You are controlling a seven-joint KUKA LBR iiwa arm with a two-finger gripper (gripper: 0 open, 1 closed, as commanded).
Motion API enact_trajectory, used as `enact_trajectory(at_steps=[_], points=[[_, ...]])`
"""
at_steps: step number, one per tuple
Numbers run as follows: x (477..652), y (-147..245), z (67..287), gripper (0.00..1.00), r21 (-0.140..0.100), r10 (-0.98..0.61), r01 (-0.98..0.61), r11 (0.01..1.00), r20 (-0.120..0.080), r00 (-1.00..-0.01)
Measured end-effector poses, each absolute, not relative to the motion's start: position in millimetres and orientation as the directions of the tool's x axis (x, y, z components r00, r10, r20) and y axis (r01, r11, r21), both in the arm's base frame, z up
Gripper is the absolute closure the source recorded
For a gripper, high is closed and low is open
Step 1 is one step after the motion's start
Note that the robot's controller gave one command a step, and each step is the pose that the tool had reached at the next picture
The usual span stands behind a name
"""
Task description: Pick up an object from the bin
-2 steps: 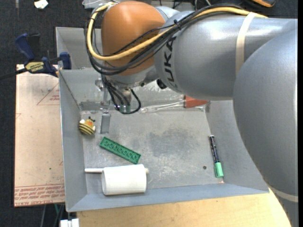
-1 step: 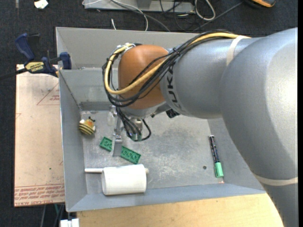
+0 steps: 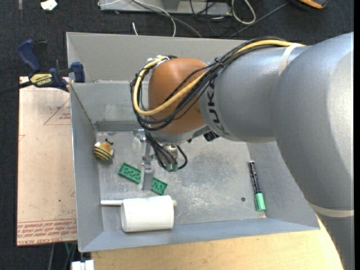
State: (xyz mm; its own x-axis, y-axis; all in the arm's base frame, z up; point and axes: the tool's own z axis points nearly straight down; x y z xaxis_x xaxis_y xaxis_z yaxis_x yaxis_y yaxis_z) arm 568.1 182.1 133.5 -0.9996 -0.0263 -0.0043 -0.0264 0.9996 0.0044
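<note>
My jaws hang below the orange cover [image 3: 171, 94] on my wrist, low in the left part of the grey bin [image 3: 85, 173] and close to its floor. From above they look like one thin metal column, so I cannot tell whether they are parted or closed, and I see nothing held between them. Their tip comes down between two small pieces. A green flat brick [image 3: 130, 172] with studs lies just beside them on the side toward the bin's left wall, and a second green brick [image 3: 159, 186] lies just beside them on the other side, a little nearer the front wall. Whether the tip touches either one I cannot tell. Just past the tip toward the front wall lies a white cylinder [image 3: 147, 214] on its side, with a thin white stick [image 3: 111, 202] at its upper left. Farther left of my jaws, near the wall, sits a small yellow striped ball [image 3: 103, 151]. Well apart on their right lies a black marker with a green cap [image 3: 256, 187].
</note>
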Motion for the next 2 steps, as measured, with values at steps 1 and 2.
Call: enact_trajectory(at_steps=[1,2], points=[[564.8,167,122,0.00,0.003,-0.038,-0.038,0.999,0.000,-0.999],[558.8,155,76,0.00,0.014,0.151,0.150,0.989,-0.024,-0.988]])
